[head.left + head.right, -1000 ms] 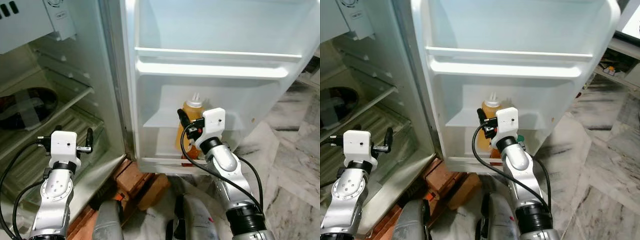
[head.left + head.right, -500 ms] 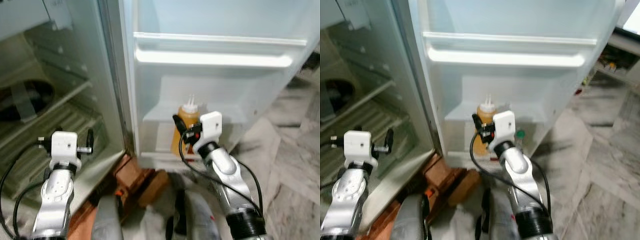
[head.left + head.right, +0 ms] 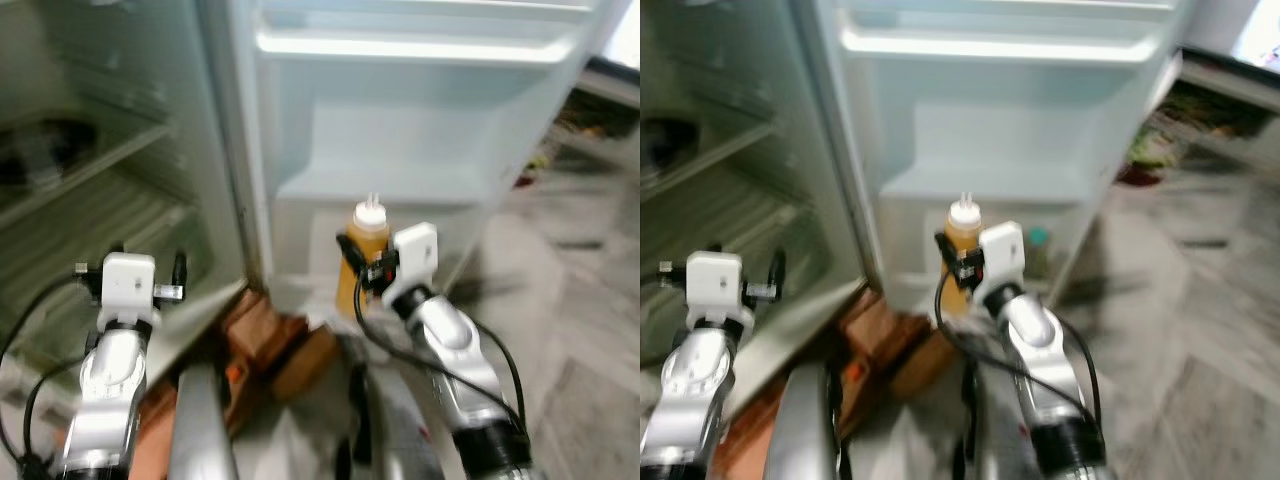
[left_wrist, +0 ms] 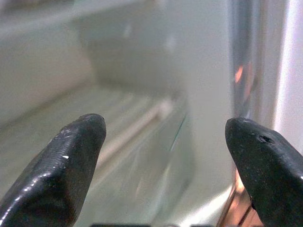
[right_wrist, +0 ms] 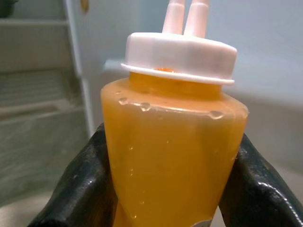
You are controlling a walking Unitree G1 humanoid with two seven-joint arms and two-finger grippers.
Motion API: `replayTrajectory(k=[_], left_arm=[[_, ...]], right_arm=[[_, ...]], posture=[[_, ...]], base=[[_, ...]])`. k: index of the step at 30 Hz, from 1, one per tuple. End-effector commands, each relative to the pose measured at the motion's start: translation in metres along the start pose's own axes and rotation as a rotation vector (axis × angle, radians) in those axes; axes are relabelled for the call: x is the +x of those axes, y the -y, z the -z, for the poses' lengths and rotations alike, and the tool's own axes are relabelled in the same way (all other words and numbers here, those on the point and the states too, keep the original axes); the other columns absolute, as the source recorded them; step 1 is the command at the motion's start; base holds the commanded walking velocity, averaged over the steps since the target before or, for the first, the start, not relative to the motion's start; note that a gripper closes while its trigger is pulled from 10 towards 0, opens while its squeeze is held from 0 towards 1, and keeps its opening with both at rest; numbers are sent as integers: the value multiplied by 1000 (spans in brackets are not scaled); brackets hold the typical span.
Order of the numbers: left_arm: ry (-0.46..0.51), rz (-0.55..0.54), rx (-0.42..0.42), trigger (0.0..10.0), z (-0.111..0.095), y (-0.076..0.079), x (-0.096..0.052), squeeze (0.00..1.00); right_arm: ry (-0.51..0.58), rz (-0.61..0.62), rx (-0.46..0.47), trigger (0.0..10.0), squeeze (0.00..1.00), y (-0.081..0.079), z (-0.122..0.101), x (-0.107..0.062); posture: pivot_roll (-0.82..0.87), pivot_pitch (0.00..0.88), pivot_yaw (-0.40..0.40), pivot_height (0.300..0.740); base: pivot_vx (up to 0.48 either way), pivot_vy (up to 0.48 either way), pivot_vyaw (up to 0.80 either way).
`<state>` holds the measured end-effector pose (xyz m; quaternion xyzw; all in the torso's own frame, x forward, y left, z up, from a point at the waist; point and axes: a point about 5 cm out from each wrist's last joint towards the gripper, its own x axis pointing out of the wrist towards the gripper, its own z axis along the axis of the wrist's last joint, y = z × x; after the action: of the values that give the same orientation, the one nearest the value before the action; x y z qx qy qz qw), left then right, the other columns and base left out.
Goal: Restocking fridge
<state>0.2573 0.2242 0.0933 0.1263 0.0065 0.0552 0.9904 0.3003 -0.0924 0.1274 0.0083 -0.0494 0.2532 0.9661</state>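
An orange sauce bottle [image 3: 362, 258] with a white twin-nozzle cap stands upright in my right gripper [image 3: 352, 268], which is shut on its body. In the right wrist view the black fingers [image 5: 80, 189] press both sides of the bottle [image 5: 173, 151]. The bottle hangs just in front of the lowest bin of the open fridge door [image 3: 420, 120]. My left gripper [image 3: 148, 264] is open at the edge of the fridge compartment, its fingertips [image 4: 71, 156] wide apart with nothing between them.
Ridged glass shelves [image 3: 90, 200] and a dark bowl [image 3: 30, 165] lie inside the fridge on the left. A small green-capped item [image 3: 1038, 240] stands in the door bin. Wooden blocks [image 3: 270, 345] prop the fridge base. Marble floor [image 3: 580, 330] spreads to the right.
The whole picture has shifted and blurred, so the camera is moving. The right gripper with the bottle now sits lower and farther out from the door bin.
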Motion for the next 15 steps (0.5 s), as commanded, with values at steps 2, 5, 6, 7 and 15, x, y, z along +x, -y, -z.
replayTrajectory(k=[2,5,6,7,15], left_arm=[[-3,16,30,10000,-3,2,2,0],[12,32,48,10000,-9,4,3,0],[22,38,55,10000,-12,5,3,0],[22,38,55,10000,-12,5,3,0],[-2,28,72,10000,-14,-7,-14,0]], right_arm=[[-17,-30,8,10000,0,-3,7,10],[-29,-36,-11,10000,0,-3,13,17],[-50,-30,-11,10000,0,-2,18,23],[-50,-30,-11,10000,0,-2,18,23],[-19,-55,-112,10000,0,1,9,49]], posture=[[126,142,-41,526],[134,147,-41,526],[146,157,-39,516],[146,157,-39,516],[197,218,-38,486]], base=[[0,0,0],[0,0,0],[0,0,0],[0,0,0],[0,0,0]])
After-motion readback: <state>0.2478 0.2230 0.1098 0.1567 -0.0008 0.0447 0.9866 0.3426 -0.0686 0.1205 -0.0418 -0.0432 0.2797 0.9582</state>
